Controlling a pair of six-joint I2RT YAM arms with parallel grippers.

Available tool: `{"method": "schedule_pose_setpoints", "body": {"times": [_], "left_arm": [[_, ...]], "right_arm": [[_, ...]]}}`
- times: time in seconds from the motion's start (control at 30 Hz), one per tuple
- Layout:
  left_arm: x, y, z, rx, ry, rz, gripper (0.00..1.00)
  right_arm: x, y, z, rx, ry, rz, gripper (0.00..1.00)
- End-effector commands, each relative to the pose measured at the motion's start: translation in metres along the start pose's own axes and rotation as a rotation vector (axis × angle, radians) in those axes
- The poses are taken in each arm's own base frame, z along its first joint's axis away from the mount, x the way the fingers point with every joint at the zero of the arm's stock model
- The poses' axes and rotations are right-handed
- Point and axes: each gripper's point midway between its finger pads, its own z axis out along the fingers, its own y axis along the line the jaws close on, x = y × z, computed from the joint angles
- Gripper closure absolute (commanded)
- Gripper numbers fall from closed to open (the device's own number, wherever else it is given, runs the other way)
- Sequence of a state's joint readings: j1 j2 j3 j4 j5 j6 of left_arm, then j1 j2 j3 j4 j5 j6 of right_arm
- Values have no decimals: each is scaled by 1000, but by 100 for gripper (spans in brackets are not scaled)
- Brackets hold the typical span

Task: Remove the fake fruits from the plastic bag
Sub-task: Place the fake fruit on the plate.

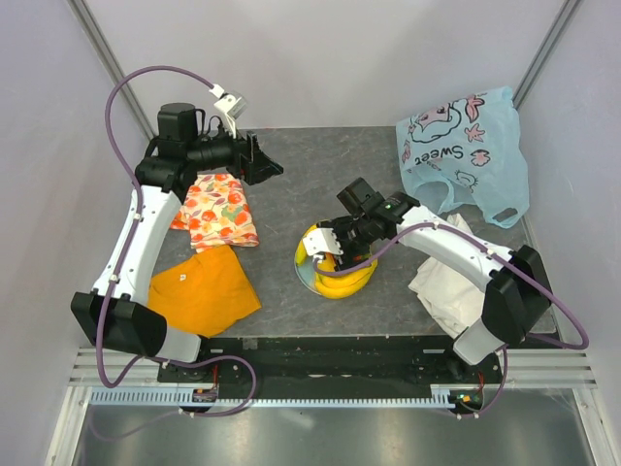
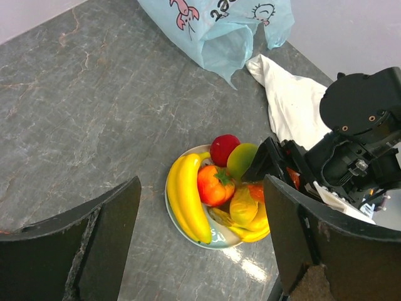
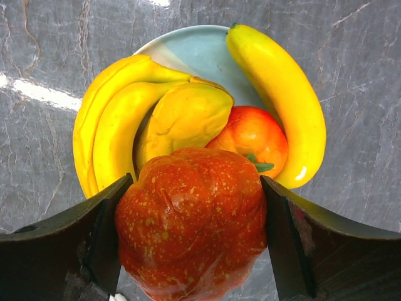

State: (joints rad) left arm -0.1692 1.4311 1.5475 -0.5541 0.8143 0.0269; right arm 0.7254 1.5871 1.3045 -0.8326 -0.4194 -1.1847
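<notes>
A pale plate (image 1: pixel 305 276) in the middle of the table carries several fake fruits: yellow bananas (image 3: pixel 282 100), a lumpy yellow fruit (image 3: pixel 185 116) and an orange-red fruit with a green stalk (image 3: pixel 254 135). My right gripper (image 3: pixel 194 188) hangs just over that plate, shut on a speckled red apple-like fruit (image 3: pixel 191 219) with both pads pressed to its sides. The light-blue plastic bag (image 1: pixel 466 155) with a pink "Sweet" print lies crumpled at the back right, apart from both grippers. My left gripper (image 1: pixel 267 165) stands open over the back left of the table, nothing between its fingers.
A white cloth (image 1: pixel 446 282) lies under the right arm, right of the plate. A fruit-patterned cloth (image 1: pixel 218 209) and a plain orange cloth (image 1: pixel 204 286) lie at the left beside the left arm. A red and a green fruit (image 2: pixel 241 157) sit at the plate's far side.
</notes>
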Motion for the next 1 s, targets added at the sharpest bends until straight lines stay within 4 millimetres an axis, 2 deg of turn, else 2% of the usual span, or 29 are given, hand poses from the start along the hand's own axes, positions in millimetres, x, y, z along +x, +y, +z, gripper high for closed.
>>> {"method": "schedule_pose_setpoints", "body": {"times": [0.0, 0.17, 0.3, 0.37, 0.47, 0.5, 0.57, 0.6, 0.87, 0.97], "left_arm": [[-1, -4, -4, 20, -7, 33, 14], [1, -5, -5, 20, -7, 36, 14], [3, -6, -6, 23, -7, 36, 14], [3, -6, -7, 25, -6, 35, 14], [3, -6, -6, 31, -7, 36, 14], [2, -7, -6, 34, -9, 38, 15], [2, -7, -5, 36, -8, 36, 15], [2, -6, -5, 37, -8, 36, 15], [3, -6, -3, 48, -4, 28, 15], [3, -8, -2, 59, -6, 29, 15]], "right_arm": [[-3, 4, 6, -23, -15, -84, 63], [3, 6, 7, -32, 15, -104, 58], [4, 10, 8, -38, 18, -104, 37], [5, 9, 7, -34, 21, -102, 33], [4, 10, 8, -30, 22, -101, 21], [4, 10, 7, -27, 22, -100, 9], [4, 9, 7, -23, 22, -105, 7], [4, 9, 7, -22, 21, -109, 2], [4, 6, 6, -10, 27, -116, 2], [-1, 4, -3, 0, 26, -120, 2]]}}
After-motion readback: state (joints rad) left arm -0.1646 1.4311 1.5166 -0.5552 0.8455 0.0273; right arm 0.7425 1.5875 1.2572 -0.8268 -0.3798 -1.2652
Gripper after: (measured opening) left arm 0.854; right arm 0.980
